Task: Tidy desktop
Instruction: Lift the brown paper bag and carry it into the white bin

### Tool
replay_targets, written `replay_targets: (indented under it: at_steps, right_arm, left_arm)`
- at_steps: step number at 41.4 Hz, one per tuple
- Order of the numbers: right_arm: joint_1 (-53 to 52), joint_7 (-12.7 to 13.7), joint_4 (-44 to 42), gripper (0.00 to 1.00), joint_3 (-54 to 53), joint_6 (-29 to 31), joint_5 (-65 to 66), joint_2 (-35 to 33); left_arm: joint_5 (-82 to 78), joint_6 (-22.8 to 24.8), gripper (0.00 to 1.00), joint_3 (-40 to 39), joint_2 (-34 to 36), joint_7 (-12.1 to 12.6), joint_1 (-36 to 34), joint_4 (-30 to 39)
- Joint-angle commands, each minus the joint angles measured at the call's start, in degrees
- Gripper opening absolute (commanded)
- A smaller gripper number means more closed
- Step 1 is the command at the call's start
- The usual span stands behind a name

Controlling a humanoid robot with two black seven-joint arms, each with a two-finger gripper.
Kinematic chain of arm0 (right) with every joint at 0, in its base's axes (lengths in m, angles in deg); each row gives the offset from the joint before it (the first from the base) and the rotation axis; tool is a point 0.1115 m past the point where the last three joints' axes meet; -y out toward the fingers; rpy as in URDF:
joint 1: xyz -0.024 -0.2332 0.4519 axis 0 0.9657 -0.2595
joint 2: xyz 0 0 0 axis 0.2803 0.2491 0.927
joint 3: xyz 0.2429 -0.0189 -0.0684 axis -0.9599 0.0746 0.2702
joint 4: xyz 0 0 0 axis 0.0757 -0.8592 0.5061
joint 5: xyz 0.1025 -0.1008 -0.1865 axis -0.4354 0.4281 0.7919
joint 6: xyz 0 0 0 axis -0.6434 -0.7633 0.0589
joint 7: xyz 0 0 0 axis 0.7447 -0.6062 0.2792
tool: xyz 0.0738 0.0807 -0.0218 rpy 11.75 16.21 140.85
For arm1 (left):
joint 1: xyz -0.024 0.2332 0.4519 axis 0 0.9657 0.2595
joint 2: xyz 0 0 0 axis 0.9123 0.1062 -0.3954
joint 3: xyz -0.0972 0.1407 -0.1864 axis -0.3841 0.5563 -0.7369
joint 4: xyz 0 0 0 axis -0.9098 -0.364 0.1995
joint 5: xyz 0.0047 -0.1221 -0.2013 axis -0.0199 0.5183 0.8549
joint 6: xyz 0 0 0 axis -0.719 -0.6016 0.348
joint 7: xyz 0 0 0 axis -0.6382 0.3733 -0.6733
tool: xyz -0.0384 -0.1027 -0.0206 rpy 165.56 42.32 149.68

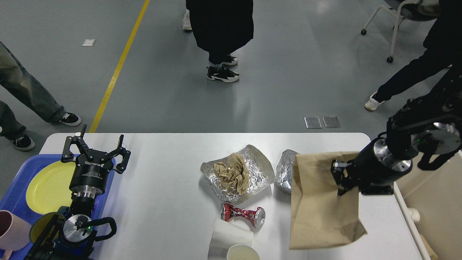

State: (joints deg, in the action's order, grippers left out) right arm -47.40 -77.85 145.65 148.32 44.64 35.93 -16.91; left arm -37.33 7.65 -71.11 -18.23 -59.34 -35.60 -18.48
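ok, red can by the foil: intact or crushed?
Crushed. The red can lies on its side on the desktop, its middle pinched in, both ends flared wide; silver top faces right, beside the white cup.

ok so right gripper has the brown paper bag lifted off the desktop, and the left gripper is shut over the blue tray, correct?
Not quite. The head view shows the left gripper open, fingers spread, over the blue tray. The rest holds: the right gripper has the brown paper bag lifted off the desktop.
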Motion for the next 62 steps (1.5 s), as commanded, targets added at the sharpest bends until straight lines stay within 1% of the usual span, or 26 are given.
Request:
replay_targets:
  at_steps: [1, 2, 6, 10, 17, 26, 30, 31, 35, 39, 40, 43, 48, 53, 55, 56, 57, 62]
  right_arm:
    - [-9.65, 0.04, 1.19, 0.00, 2.98, 6.14, 0.10, -0.12]
    - [-12.01, 0.04, 1.98, 0.00, 3.33, 8.41, 0.36, -0.12]
    - [-15.55, 0.04, 2.76, 0.00, 3.86, 12.38, 0.62, 0.05]
    - [-16.87, 0.13, 2.69, 0.00, 4.82, 13.97, 0.89, -0.04]
    - [-16.87, 0.04, 2.25, 0.00, 6.58, 11.78, 0.89, -0.21]
    - [-15.29, 0.04, -2.14, 0.00, 18.53, 3.35, 1.06, -0.21]
    - [-11.52, -0.04, -5.74, 0.00, 21.61, 1.85, 1.94, -3.54]
    - [-9.16, 0.04, -8.44, 0.00, 22.05, 1.84, 2.73, -6.07]
    - [-3.26, -0.04, -14.08, 0.00, 21.88, 1.67, 3.87, -10.84]
    - [4.90, -0.13, -21.02, 0.00, 20.47, 0.18, 3.88, -15.23]
    - [9.28, -0.22, -24.87, 0.00, 19.51, -1.22, 3.88, -16.89]
    - [16.50, -0.22, -31.04, 0.00, 16.70, -3.77, 3.79, -19.36]
    - [30.30, -0.13, -43.78, 0.00, 9.06, -5.01, 3.61, -22.97]
    - [45.32, -0.22, -56.52, 0.00, 1.06, -5.80, 3.61, -23.33]
    - [56.12, -0.31, -65.91, 0.00, -6.38, -7.46, 3.44, -22.63]
    - [58.25, -0.40, -67.95, 0.00, -8.60, -8.25, 3.44, -22.45]
    - [62.54, -0.40, -71.19, 0.00, -12.10, -10.09, 3.52, -21.84]
    - [72.41, -0.40, -77.45, 0.00, -15.48, -15.81, 3.88, -17.36]
  left_arm:
    - [0.06, 0.02, 0.97, 0.01, 0.00, -0.01, 0.01, 0.02]
    - [0.06, 0.02, 0.97, 0.01, 0.00, -0.01, 0.01, -0.07]
    - [0.06, 0.02, 0.97, 0.01, 0.00, -0.01, 0.01, -0.07]
    - [-0.03, 0.02, 0.97, 0.01, 0.00, -0.01, 0.01, -0.07]
    - [0.06, 0.02, 0.97, 0.01, 0.00, -0.01, 0.01, -0.07]
    - [0.06, 0.02, 0.97, 0.01, 0.00, -0.10, 0.01, -0.07]
    - [0.06, 0.02, 0.97, 0.01, 0.00, -0.10, 0.01, -0.07]
    - [0.06, 0.02, 0.97, 0.01, 0.00, -0.10, 0.01, -0.07]
    - [0.06, 0.02, 0.97, 0.01, 0.00, -0.10, 0.01, -0.07]
    - [0.06, 0.02, 0.97, 0.01, 0.00, -0.10, 0.01, -0.07]
    - [0.06, 0.02, 0.97, 0.01, 0.00, -0.10, 0.01, -0.07]
    - [0.06, 0.02, 0.97, 0.01, 0.00, -0.10, 0.01, -0.07]
    - [0.06, 0.02, 0.97, 0.01, 0.00, -0.10, 0.01, -0.07]
    - [0.06, 0.02, 0.97, 0.01, 0.00, -0.10, 0.01, -0.07]
    - [0.06, 0.02, 0.97, 0.01, 0.00, -0.10, 0.01, -0.07]
    - [0.06, 0.02, 0.97, 0.01, 0.00, -0.10, 0.01, -0.07]
    - [0.06, 0.02, 0.97, 0.01, 0.00, -0.10, 0.01, -0.07]
    - [0.06, 0.02, 0.97, 0.01, 0.00, -0.10, 0.01, -0.07]
